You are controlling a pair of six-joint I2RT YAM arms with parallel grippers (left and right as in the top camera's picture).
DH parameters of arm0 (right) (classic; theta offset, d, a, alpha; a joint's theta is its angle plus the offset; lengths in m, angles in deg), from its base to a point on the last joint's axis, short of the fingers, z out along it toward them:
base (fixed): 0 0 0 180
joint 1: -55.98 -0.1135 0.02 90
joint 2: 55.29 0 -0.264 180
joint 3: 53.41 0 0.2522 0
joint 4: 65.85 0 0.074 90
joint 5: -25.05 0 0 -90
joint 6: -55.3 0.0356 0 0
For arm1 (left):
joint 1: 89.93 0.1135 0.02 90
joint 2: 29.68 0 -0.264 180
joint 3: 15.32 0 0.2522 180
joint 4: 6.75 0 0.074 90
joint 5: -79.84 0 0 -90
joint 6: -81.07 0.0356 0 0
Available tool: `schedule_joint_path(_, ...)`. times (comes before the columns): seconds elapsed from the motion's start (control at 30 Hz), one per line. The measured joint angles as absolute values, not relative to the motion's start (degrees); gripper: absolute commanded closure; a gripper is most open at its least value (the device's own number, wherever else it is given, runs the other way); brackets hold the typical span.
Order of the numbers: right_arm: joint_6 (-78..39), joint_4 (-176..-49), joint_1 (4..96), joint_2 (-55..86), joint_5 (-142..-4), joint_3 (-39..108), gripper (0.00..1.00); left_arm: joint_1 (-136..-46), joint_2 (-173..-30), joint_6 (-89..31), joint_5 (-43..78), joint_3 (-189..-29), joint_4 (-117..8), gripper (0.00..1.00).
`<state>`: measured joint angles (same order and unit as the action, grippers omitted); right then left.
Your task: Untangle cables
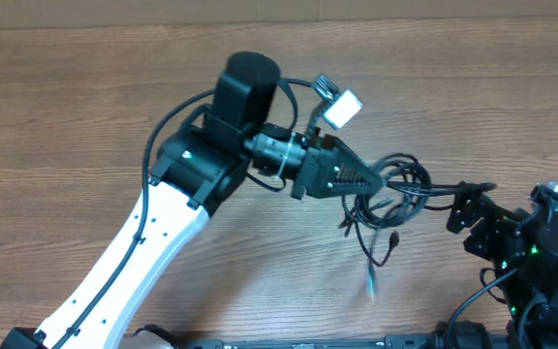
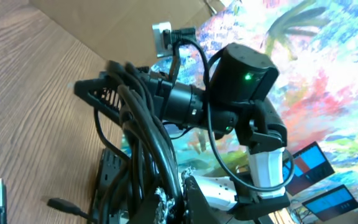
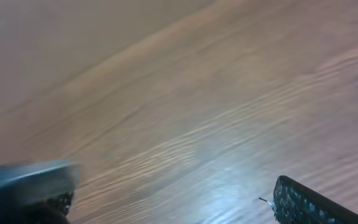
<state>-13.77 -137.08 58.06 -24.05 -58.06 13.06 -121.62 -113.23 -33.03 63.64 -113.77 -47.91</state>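
Note:
The cables (image 1: 395, 197) are a knotted black bundle right of the table's middle, with loose strands and a plug (image 1: 371, 283) trailing toward the front. My left gripper (image 1: 380, 179) is shut on the bundle's left side. In the left wrist view the cables (image 2: 146, 134) rise thickly from between the taped fingertips of the left gripper (image 2: 176, 193). My right gripper (image 1: 459, 206) stands open just right of the bundle, and one strand reaches toward its upper finger. The right wrist view shows the right gripper (image 3: 173, 205) wide apart over bare, blurred wood with no cable between the fingers.
The wooden table (image 1: 85, 116) stretches to the left and back. The left arm's white link (image 1: 134, 262) crosses the front left. The right arm's base (image 1: 541, 262) fills the front right corner. A loose plug (image 2: 61, 204) hangs above the wood.

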Motion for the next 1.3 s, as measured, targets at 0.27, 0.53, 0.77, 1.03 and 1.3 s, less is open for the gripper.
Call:
schedule_joint_path(0.27,-13.75,-138.19,58.09,-24.05,-50.45,13.06,0.00,-115.67,-113.23,-33.03,68.80,-113.77,-47.89,0.96)
schedule_joint_path(0.53,-13.70,-138.15,58.15,-24.05,-49.53,13.06,0.00,-114.03,-113.23,-32.55,69.93,-113.77,-47.89,0.96)
schedule_joint_path(0.77,-13.70,-138.15,58.20,-24.05,-57.05,13.06,0.00,-114.03,-113.23,-32.09,63.03,-113.79,-51.80,0.96)
schedule_joint_path(1.03,-13.70,-137.63,58.20,-24.05,-70.19,13.06,0.00,-114.05,-113.23,-30.98,46.46,-113.92,-63.39,0.96)
schedule_joint_path(1.3,-8.52,-131.83,58.20,-24.03,-88.42,13.06,0.00,-117.73,-113.23,-25.10,42.87,-113.92,-58.84,0.96)
